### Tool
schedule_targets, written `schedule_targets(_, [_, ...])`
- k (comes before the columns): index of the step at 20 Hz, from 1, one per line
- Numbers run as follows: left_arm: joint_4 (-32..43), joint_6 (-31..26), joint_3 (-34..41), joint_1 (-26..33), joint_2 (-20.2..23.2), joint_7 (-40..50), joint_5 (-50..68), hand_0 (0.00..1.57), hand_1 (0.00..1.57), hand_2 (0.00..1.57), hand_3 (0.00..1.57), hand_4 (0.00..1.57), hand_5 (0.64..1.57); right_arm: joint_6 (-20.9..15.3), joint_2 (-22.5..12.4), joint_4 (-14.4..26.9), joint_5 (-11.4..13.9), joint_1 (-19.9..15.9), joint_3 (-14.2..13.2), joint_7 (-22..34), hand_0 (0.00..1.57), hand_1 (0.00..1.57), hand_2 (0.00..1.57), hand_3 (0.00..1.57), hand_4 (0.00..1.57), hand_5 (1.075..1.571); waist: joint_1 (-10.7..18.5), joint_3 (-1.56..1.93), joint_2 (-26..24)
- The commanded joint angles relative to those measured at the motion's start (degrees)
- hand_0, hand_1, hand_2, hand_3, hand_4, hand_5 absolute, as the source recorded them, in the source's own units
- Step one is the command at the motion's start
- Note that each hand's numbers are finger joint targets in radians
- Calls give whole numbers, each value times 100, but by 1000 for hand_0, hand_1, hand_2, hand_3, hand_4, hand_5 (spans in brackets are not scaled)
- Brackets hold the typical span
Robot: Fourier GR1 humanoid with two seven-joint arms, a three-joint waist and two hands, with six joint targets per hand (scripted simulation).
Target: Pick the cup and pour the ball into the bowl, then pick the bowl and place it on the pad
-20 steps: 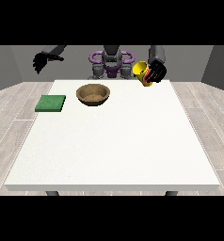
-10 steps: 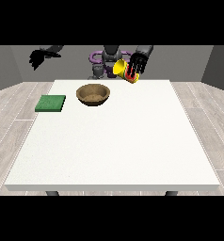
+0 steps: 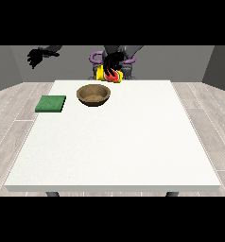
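Note:
A yellow cup (image 3: pixel 105 74) with red marks lies tipped on its side in the air, just above and behind the brown wooden bowl (image 3: pixel 93 94). The black hand (image 3: pixel 112 64) holding it shows near the view's middle, fingers curled round the cup. The bowl stands on the white table (image 3: pixel 114 137) towards its far left. A green pad (image 3: pixel 51 103) lies flat at the table's left edge, left of the bowl. The hand at the view's left (image 3: pixel 38 57) hangs high off the table's far left corner, holding nothing. I see no ball.
The robot's torso with purple rings (image 3: pixel 96 58) stands behind the table's far edge. Grey plank floor (image 3: pixel 209 108) surrounds the table.
The hand with the cup has swung from the view's right towards the bowl and tipped the cup over sideways. The other hand has stayed raised at the left.

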Motion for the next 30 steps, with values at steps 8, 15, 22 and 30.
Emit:
schedule_targets(8, [420, -1438, -1558, -468, -420, 302, -1958, 1457, 1457, 1571, 1571, 1509, 1178, -40, -51, 225, 54, -110, -23, -21, 0, 0, 0, 0, 0, 1571, 83, -8, -23])
schedule_targets(15, [-49, -1587, -1174, -459, -405, -132, -2211, 1447, 1447, 1571, 1571, 1532, 1135, -157, 13, 398, 21, -95, -96, -70, 0, 0, 0, 0, 0, 1568, 444, -12, 47])
schedule_targets(22, [-934, 255, 1592, 622, -289, 284, 783, 1236, 1236, 1543, 1425, 1513, 1196, -456, 395, 86, -13, 366, -18, 234, 0, 0, 0, 0, 104, 1565, 762, -96, -267])
schedule_targets(30, [-2203, 1220, 2777, 2028, -709, -846, 4265, 0, 0, 0, 0, 0, 1550, -802, 916, -220, 178, 17, 320, 130, 0, 0, 0, 0, 303, 1568, 598, -155, 647])
